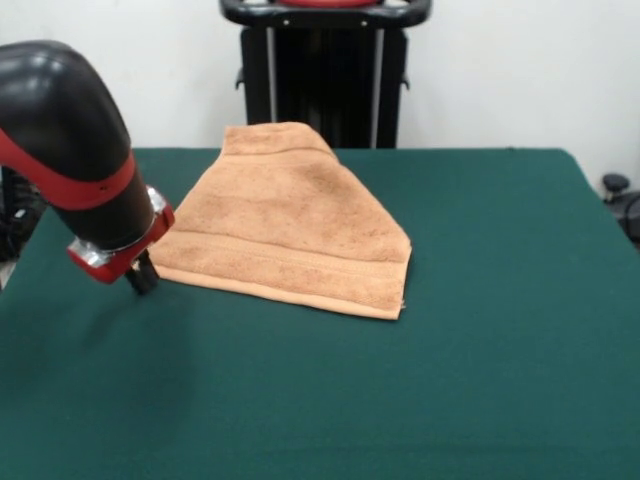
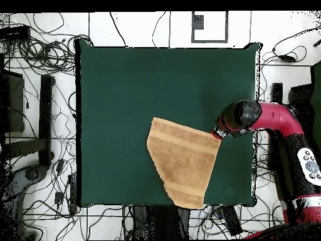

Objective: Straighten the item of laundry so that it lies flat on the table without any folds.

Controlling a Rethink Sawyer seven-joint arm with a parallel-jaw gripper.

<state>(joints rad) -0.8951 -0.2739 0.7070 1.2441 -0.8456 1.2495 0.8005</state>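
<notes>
End effector (image 1: 141, 276) low over the table (image 1: 480, 380), at the towel's corner at about 8 o'clock from the cloth's middle in the front view; dark tip showing under the red-and-silver wrist, fingers too hidden to call spread or pressed together — cannot tell, nor whether any cloth is pinched. Appears to touch or nearly touch the felt at the hem; contact with the towel itself not certain. In the overhead view the same tip (image 2: 217, 133) at the towel's 2 o'clock corner, arm reaching in from the 3 o'clock side. Towel (image 1: 285, 225) not flat: outline a lopsided trapezoid, not a square, one slanting edge running from the narrow end down to the wide hemmed end, which reads as a corner or side folded under or over. Woven band visible along the wide end, another near the narrow end. Towel (image 2: 184, 160) toward the 6 o'clock edge of the table in the overhead view, narrow end at or slightly past that edge. Judged step: corner already grasped and laid down, about to be released. Next move likely calls for opening the fingers to release that corner, then backing away.
</notes>
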